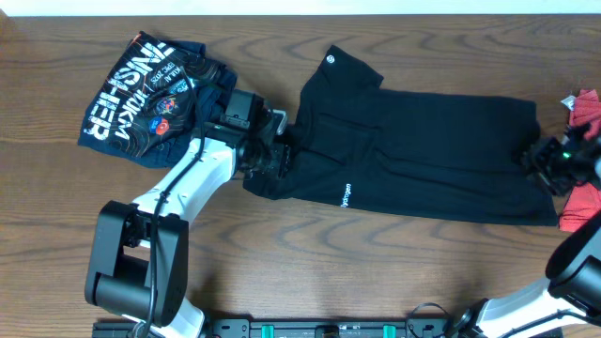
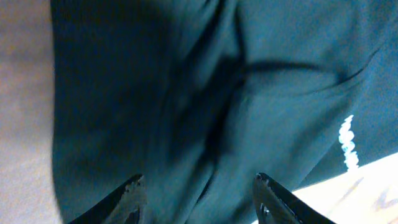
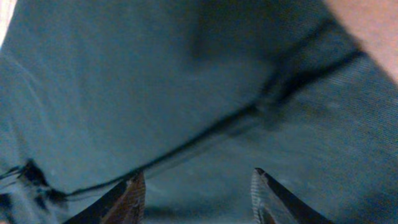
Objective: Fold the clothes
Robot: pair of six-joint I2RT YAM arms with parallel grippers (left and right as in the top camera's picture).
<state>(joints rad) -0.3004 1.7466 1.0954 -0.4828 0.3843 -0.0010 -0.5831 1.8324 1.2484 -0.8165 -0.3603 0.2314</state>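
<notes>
The clothes' main piece, a black T-shirt (image 1: 423, 150), lies spread across the table with a round white logo on its sleeve and small white text (image 1: 346, 195) near its front hem. My left gripper (image 1: 282, 155) is over the shirt's left end. In the left wrist view it (image 2: 199, 186) stands open, wrinkled black cloth (image 2: 205, 93) under both fingers and the white text (image 2: 348, 143) to the right. My right gripper (image 1: 531, 156) is at the shirt's right end. In the right wrist view it (image 3: 198, 186) is open above the fabric (image 3: 155, 93), a seam running just ahead of the tips.
A navy printed garment (image 1: 155, 99) lies folded at the back left, touching the left arm's wrist. Red cloth (image 1: 587, 111) sits at the right edge, behind and in front of the right arm. Bare wooden table (image 1: 329, 272) runs along the front.
</notes>
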